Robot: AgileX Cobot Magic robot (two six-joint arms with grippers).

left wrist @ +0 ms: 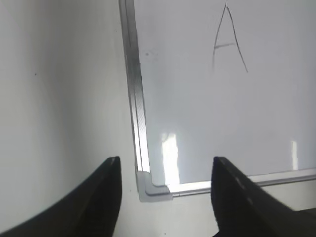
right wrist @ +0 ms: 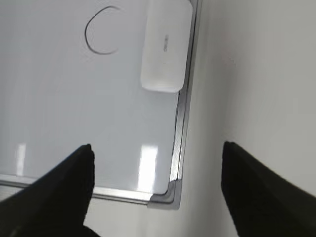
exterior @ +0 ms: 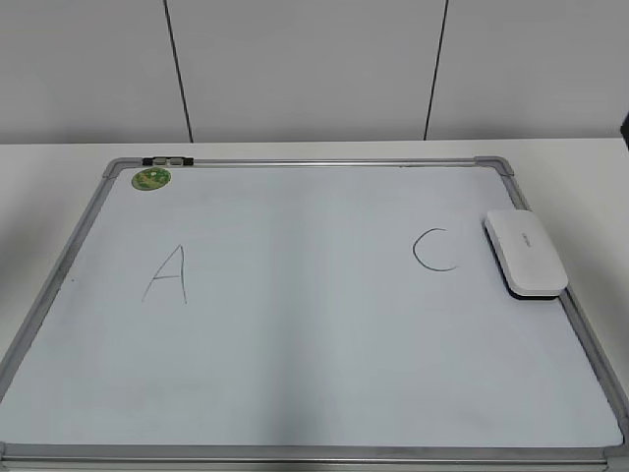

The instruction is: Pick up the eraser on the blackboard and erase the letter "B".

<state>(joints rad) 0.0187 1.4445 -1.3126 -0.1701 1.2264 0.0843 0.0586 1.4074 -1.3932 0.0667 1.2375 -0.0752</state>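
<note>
The eraser (exterior: 525, 253) lies beside the "C" (exterior: 436, 249) (both jaws spread, empty).

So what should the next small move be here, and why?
Probably none beyond parking: the blackboard shows only the A and C, with no mark between, and the eraser lies by its right edge. Both the left gripper and right gripper are open, empty.

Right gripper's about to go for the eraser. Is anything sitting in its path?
Nothing visible. In the right wrist view the right gripper hangs open above the blackboard's near right corner, and only bare board lies between it and the eraser beside the C.
</note>
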